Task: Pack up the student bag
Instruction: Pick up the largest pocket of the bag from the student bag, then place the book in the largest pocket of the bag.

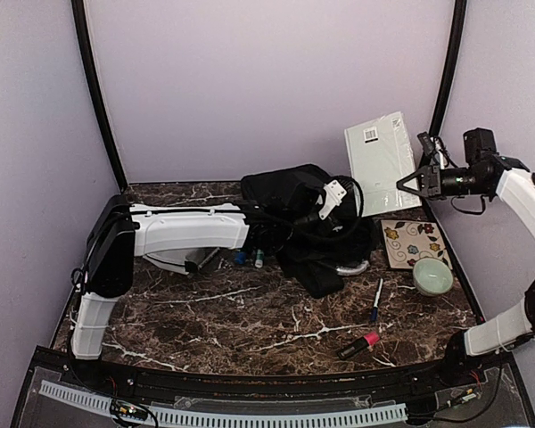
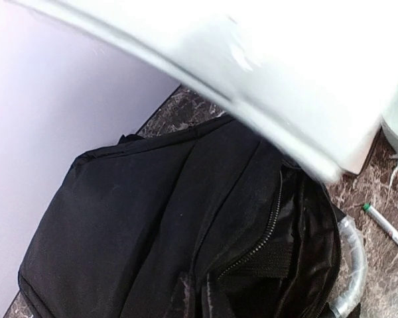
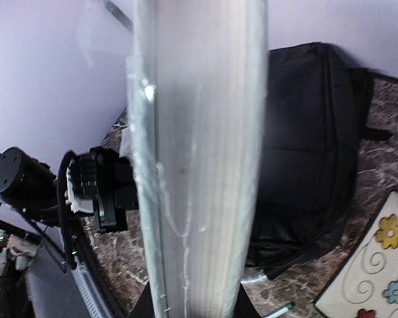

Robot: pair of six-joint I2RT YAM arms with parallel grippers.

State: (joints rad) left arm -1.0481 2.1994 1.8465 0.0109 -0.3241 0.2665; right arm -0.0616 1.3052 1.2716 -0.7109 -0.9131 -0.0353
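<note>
The student bag (image 1: 290, 201) is a large black backpack lying at the back middle of the table; it fills the left wrist view (image 2: 152, 225) with its zipper parted, and shows in the right wrist view (image 3: 312, 146). My left gripper (image 1: 332, 201) is down at the bag's right side; its fingers are lost against the black fabric, which bunches up as if pinched. My right gripper (image 1: 408, 184) is shut on a white plastic-wrapped book (image 1: 381, 158) and holds it in the air right of the bag. The book (image 3: 199, 165) stands edge-on between the fingers and looms over the bag (image 2: 265, 59).
A flowered tile (image 1: 414, 242), a pale green bowl (image 1: 433, 275), a blue pen (image 1: 375, 300) and a red marker (image 1: 360, 344) lie at the right. A clear plastic loop (image 2: 355, 265) lies by the bag. Small items (image 1: 248, 258) sit under the left arm.
</note>
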